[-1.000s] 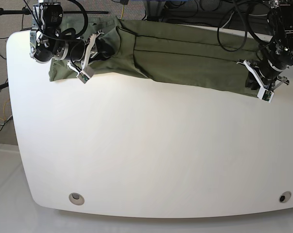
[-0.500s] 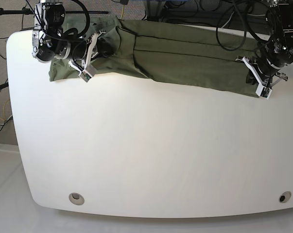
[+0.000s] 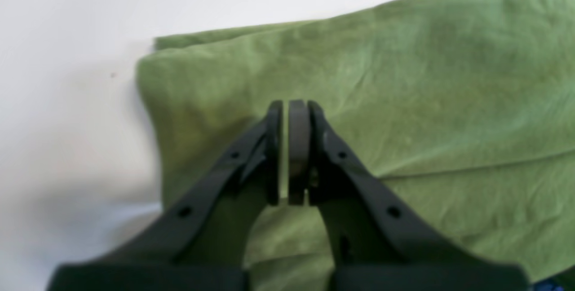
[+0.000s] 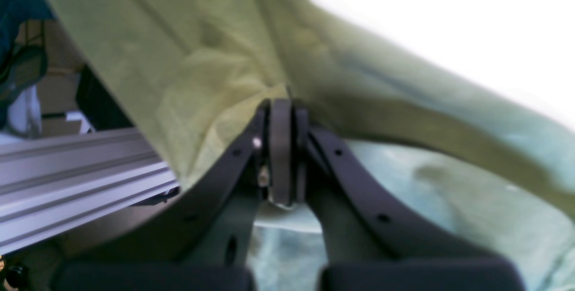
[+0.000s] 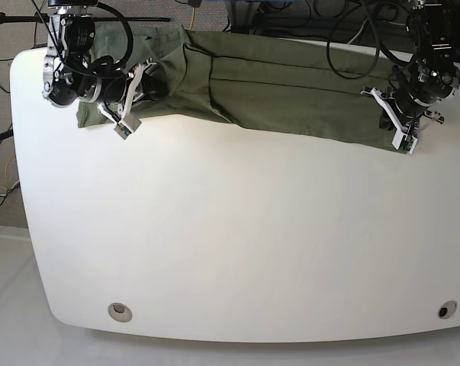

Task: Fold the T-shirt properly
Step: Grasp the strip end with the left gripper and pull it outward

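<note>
Jaws of both arms are pressed together: on the left gripper (image 3: 287,152) we see only a hairline slit between the pads, with the T-shirt (image 5: 291,95) lying behind and below them, and we cannot tell from the left wrist view whether a layer of cloth is caught in that slit. On the right gripper (image 4: 280,156) the jaws are clenched where the olive fabric puckers into a peak, so we judge that it is pinching a fold of the T-shirt (image 4: 215,57), lifted off the surface. In the base view the T-shirt stretches as a long olive band across the far edge of the white desk (image 5: 237,244), from about 10 o'clock to about 2 o'clock, with the right gripper (image 5: 123,126) at its 10 o'clock end and the left gripper (image 5: 401,137) at its 2 o'clock end. We read this placement as the right gripper pulling a loose fold of the garment outward toward the 10 o'clock end, while the cloth at the left gripper stays put. We find no containers anywhere in these views; the garment lies directly on the desk.
</note>
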